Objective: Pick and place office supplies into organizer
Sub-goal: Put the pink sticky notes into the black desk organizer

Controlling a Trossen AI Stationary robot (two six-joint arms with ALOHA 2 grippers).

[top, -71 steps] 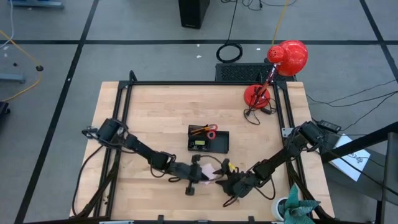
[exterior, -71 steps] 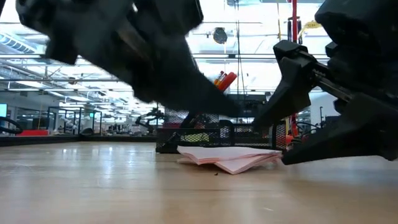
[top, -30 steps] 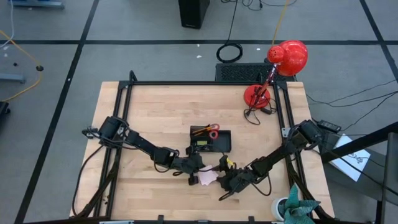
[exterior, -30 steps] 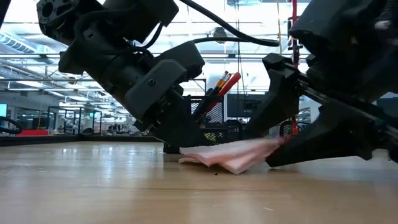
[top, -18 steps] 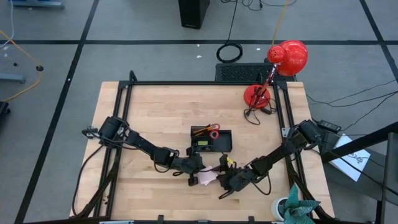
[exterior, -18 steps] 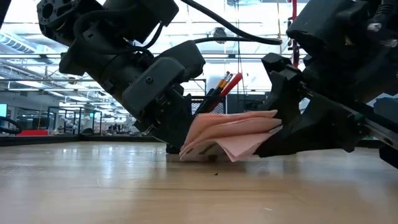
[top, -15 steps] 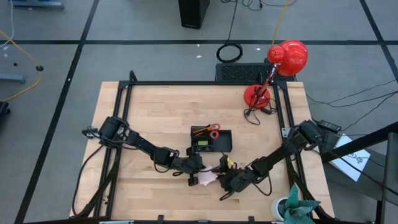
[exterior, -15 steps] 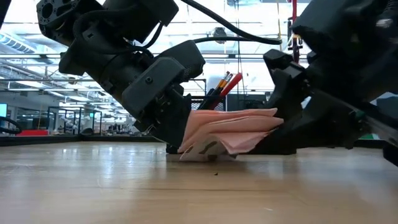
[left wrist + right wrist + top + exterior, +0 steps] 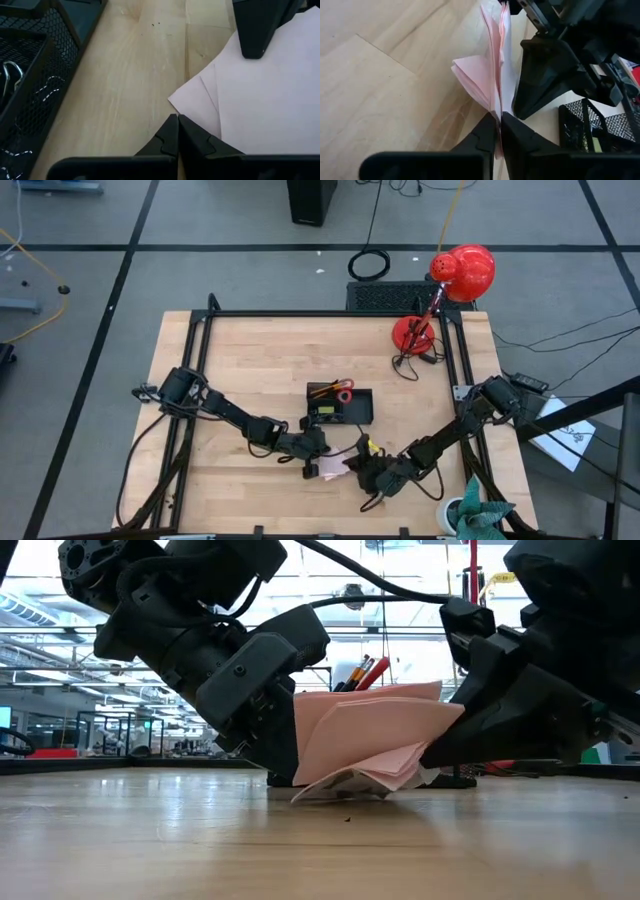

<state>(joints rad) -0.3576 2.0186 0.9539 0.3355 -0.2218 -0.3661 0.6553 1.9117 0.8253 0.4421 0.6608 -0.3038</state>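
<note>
The pale pink sticky-note pad (image 9: pixel 365 740) stands tipped up on the table with its sheets fanned, between my two grippers near the table's front middle. My right gripper (image 9: pixel 498 120) is shut on it from the right. My left gripper (image 9: pixel 176 122) is shut and low at the table, at the pad's left side. Behind them stands the black mesh organizer (image 9: pixel 338 408), holding the red-handled scissors and orange pencils (image 9: pixel 362 671). A tiny yellow item (image 9: pixel 368 446) is on my right gripper. My left gripper meets the pad with the outer side of its shut fingers (image 9: pixel 272 745); the pad's left face (image 9: pixel 305 735) leans against them. The fingertips are down at the table by the pad's corner (image 9: pixel 175 97). My right gripper pinches several sheets at the pad's right edge (image 9: pixel 496 107) between its two fingers. The fingers come low from the table's right and near side. The pad is tilted up, its sheets spread apart, and its lower edge (image 9: pixel 335 790) rests on the table.
A red desk lamp (image 9: pixel 445 290) stands at the far right corner, its cord beside it. The black table frame (image 9: pixel 300 313) runs around the wooden top. A teal thing (image 9: pixel 478 515) sits at the near right corner. Bare wood lies to the left and far side.
My right gripper has shut on the pad's right edge and drawn slightly up and toward the near right. The pad, flat on the table before, has tipped up against my left fingers, its right side risen and its sheets fanned, its lower edge staying on the table.
</note>
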